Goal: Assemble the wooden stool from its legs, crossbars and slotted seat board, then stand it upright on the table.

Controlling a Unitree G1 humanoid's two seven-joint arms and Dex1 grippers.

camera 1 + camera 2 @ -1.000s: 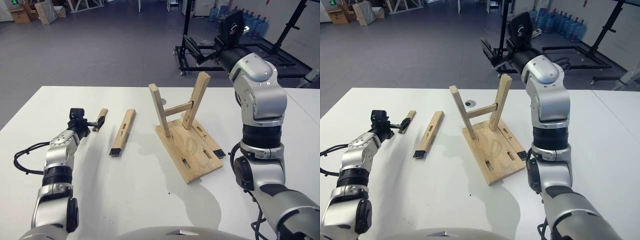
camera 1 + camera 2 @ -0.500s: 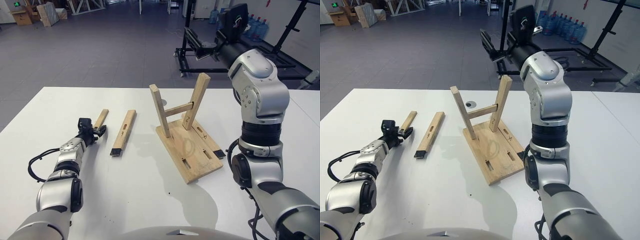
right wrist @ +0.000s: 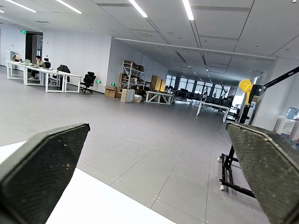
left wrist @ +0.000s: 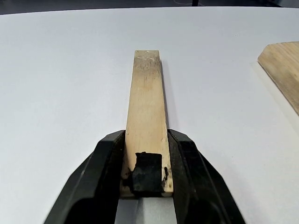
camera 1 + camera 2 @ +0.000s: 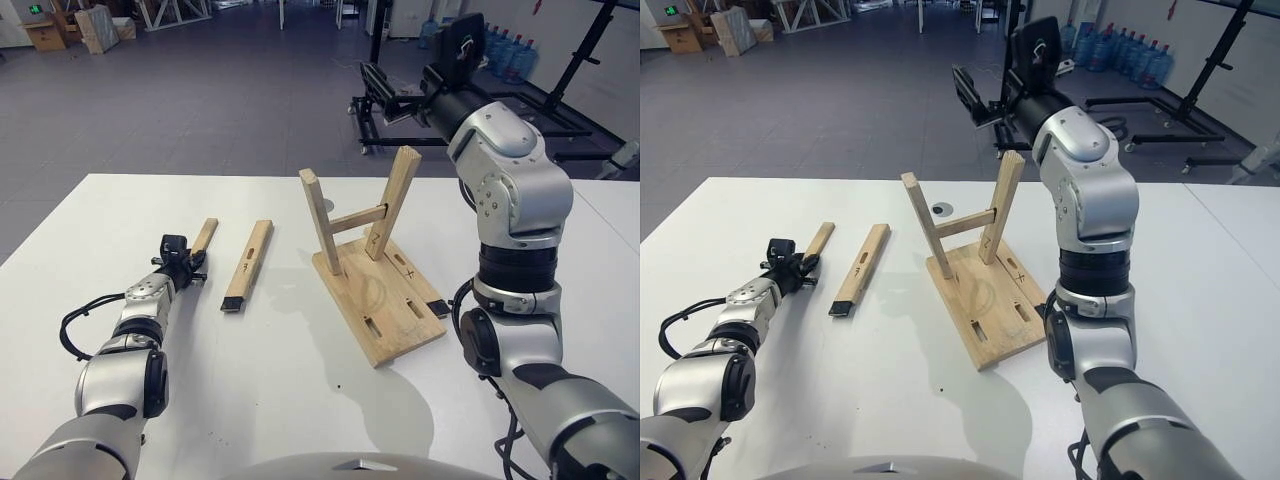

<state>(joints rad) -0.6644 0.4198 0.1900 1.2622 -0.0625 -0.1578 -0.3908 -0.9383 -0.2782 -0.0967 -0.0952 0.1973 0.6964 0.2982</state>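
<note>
Jaws: L gripper is clenched on the near, black-capped end of a slim wooden piece, w/ one finger against each long side. R gripper is released, pads wide apart, held high behind the part-built stool and facing the room. The piece lies flat on the table at far L; the end grip prob. leaves its length free for slotting. A loose leg lies just beside it, between it and the seat board. Board lies flat, slots up, serving as a jig: two legs stand in it, tied by a crossbar. Slots nearer the robot look unfilled, so approx. half done; stool not yet upright
</note>
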